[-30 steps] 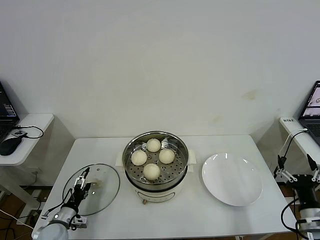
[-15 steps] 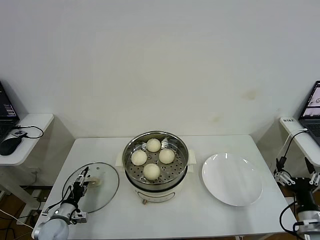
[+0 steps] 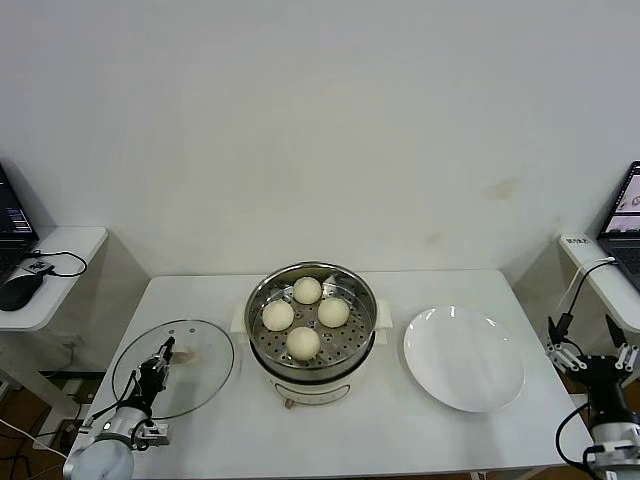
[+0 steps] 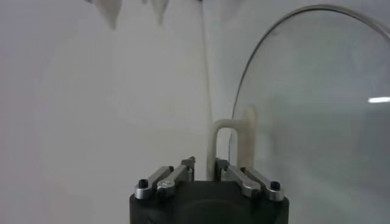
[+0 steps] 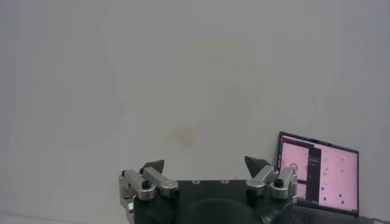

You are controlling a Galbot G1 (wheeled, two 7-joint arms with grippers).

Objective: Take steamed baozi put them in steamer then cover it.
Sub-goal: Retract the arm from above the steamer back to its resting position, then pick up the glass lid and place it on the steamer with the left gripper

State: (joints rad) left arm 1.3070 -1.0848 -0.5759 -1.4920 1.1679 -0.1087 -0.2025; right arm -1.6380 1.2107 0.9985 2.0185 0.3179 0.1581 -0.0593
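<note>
Glass cover (image 3: 173, 367) handle between left gripper (image 4: 204, 165) narrowed jaws, wrist-only; right gripper (image 5: 206, 163) jaws spread.

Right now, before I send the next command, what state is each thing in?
Steamer: uncovered, on the table.
Steamed baozi: all four on the perforated tray inside the steamer.
Cover: off the steamer, over the table's left side.
Left gripper: shut on the cover's handle.
Right gripper: open, holding nothing, beyond the table's right edge.
Plate: nothing on it, right of the steamer.
</note>
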